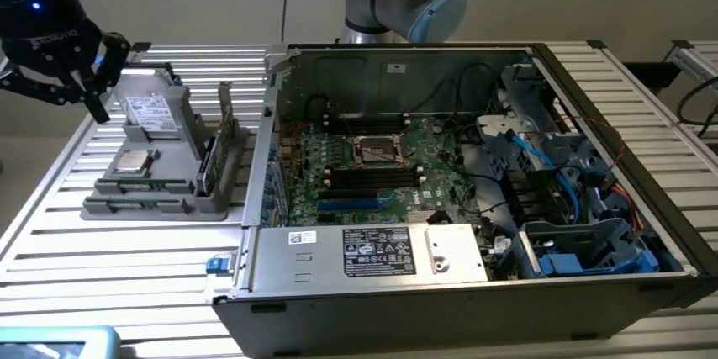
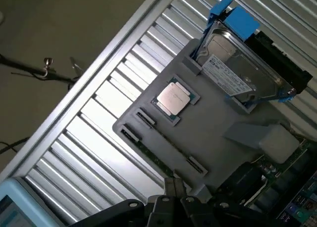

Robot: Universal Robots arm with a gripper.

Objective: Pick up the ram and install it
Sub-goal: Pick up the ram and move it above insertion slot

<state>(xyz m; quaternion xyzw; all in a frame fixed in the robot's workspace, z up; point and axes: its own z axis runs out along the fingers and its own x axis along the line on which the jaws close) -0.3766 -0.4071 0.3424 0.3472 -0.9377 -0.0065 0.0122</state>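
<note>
Green ram (image 1: 230,136) stands edge-up in its grey holder (image 1: 146,203), probably for easy pinching; my fingers (image 1: 94,100), together and empty, hover upper left.

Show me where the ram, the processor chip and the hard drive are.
ram (image 1: 234,150), exterior view, on its green board face.
processor chip (image 2: 172,99), wrist view, middle of its silver lid.
hard drive (image 2: 233,73), wrist view, on its labelled top.

1. The ram (image 1: 234,145) is standing in the grey holder (image 1: 157,203) by the table's (image 1: 113,283) edge on the exterior view's left, and the holder's wall is hiding its lower part.
2. A pale blue device (image 1: 56,344) by the table's near corner is running off the picture.
3. The print on the drive's (image 2: 237,73) label is showing too small to read.
</note>
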